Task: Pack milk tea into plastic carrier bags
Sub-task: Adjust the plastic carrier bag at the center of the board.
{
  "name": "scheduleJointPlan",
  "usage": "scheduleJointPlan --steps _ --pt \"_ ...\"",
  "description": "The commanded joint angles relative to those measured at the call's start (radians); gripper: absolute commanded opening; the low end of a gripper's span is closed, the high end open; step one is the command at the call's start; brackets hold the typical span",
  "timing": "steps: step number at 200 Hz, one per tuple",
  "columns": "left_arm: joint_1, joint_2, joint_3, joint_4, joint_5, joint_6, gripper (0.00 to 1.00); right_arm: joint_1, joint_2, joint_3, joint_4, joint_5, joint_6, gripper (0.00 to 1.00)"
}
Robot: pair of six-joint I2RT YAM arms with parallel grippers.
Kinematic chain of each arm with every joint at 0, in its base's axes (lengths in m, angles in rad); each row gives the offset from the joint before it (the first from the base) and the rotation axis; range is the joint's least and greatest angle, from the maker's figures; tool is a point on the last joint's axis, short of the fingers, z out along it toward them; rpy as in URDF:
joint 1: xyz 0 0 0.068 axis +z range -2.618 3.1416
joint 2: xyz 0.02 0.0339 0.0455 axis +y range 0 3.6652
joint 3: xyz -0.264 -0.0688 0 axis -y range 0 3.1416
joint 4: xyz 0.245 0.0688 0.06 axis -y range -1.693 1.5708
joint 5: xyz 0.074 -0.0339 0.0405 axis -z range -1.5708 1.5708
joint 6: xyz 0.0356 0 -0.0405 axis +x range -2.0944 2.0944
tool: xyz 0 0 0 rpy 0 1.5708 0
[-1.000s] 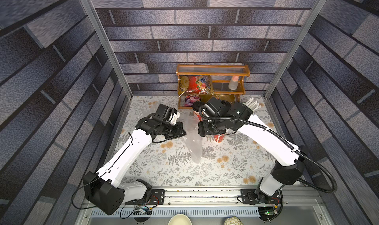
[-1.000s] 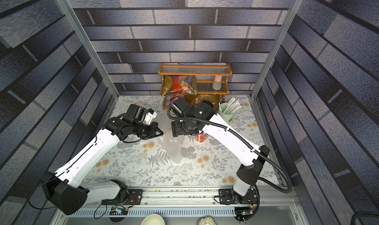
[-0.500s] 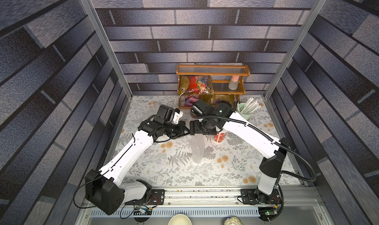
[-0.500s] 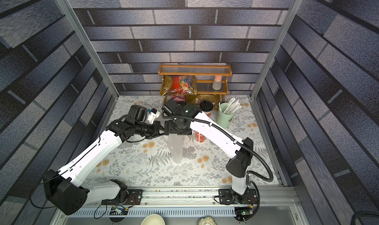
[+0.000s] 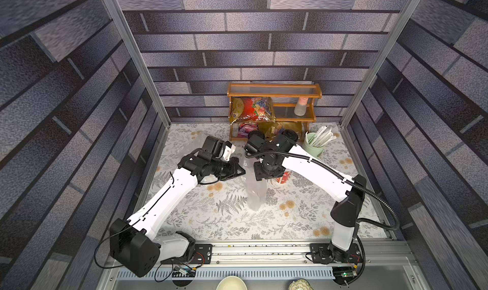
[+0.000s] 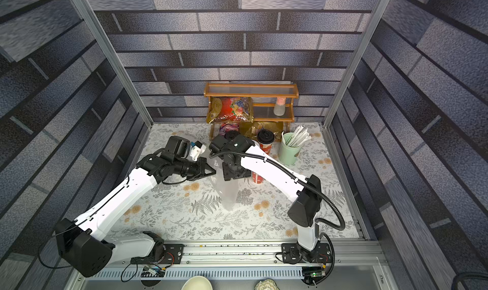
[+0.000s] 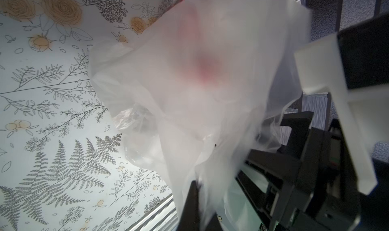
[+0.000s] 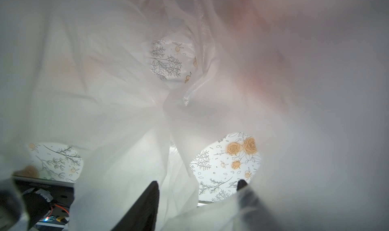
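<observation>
At table (image 5: 211, 222) centre: left gripper (image 5: 240, 171) was clamped on bag (image 5: 254, 193) rim; bag hung, seemingly empty, bottom on table. Right gripper (image 8: 197, 184) sat in bag mouth, jaws apart. Black-lidded cup (image 6: 264, 143) and second cup (image 6: 257, 176) stood outside. Nothing packed yet.

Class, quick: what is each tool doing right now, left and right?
Left tool: shut on the plastic bag.
Right tool: open, jaws apart, with bag film draped around them.

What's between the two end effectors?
The clear bag: its top, pinched by the left end effector, fills the gap to the right end effector. Shows in both top views.
</observation>
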Motion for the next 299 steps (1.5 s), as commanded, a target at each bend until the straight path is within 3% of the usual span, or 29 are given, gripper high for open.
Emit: scheduleJointPlan --steps 1,52,84,126,140,184,214,299 --pt "0.004 -0.004 0.05 -0.091 -0.044 0.065 0.0 -0.003 -0.036 -0.031 -0.027 -0.012 -0.033 0.45" --pt "0.038 0.024 0.163 -0.356 -0.207 0.237 0.0 -0.028 -0.111 -0.101 -0.025 0.034 -0.05 0.0" --pt "0.041 0.075 0.234 -0.522 -0.386 0.328 0.0 -0.035 -0.136 -0.146 -0.089 0.106 -0.047 0.0" --pt "-0.014 0.144 0.297 -0.634 -0.6 0.345 0.0 -0.035 -0.158 -0.186 -0.113 0.137 -0.029 0.0" --pt "-0.029 0.15 0.302 -0.611 -0.575 0.336 0.0 -0.036 -0.158 -0.199 -0.083 0.099 -0.033 0.0" --pt "-0.045 0.063 0.218 -0.323 -0.324 0.236 0.01 -0.034 -0.187 -0.261 0.13 -0.075 -0.035 0.0" --pt "-0.049 0.005 0.132 -0.215 -0.299 0.182 0.01 -0.034 -0.211 -0.285 0.22 -0.111 -0.057 0.08" --pt "-0.038 -0.016 0.049 -0.163 -0.275 0.157 0.03 -0.041 -0.259 -0.126 0.113 -0.068 -0.115 0.63"
